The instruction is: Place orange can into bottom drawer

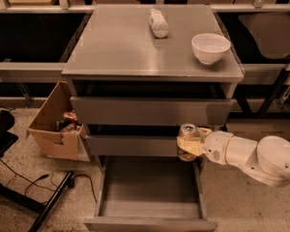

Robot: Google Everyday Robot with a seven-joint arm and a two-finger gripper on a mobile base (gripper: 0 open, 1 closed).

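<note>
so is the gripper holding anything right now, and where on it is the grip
Yes. The gripper is shut on the orange can, gripping it by its side around mid-body. The can is upright, above the open bottom drawer.

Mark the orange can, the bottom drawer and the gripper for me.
orange can (pixel 188 129): camera view, on its silver top.
bottom drawer (pixel 147 187): camera view, on its bare floor.
gripper (pixel 190 146): camera view, between fingertips clamping the can, above the drawer's right side.
</note>
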